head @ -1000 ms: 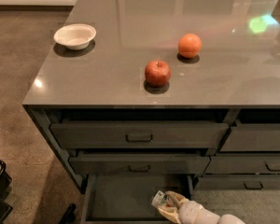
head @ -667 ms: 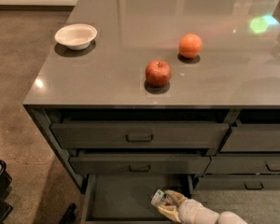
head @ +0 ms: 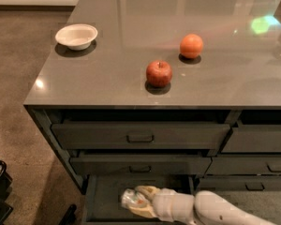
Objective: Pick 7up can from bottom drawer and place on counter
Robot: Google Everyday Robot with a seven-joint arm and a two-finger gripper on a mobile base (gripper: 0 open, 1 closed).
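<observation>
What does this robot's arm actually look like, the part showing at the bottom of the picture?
The arm is a smooth, rounded tube in pale grey-white, made of thick jointed segments. It ends in a cream-yellow gripper, which sits inside the bottom drawer. I can see no cables or markings on it.

Gripper (head: 136, 201) inside open bottom drawer (head: 103, 195), middle drawer (head: 140, 165) above

Cream claw (head: 136, 200) down in the dark grey drawer (head: 103, 196), right at the silvery can (head: 130, 199) with its dab of red. Up top, a glossy grey bench (head: 107, 78) with pale light spots and a green glint. Red apple (head: 158, 73), orange (head: 191, 46), white bowl (head: 77, 35). Floor (head: 18, 55) speckled brown.
</observation>
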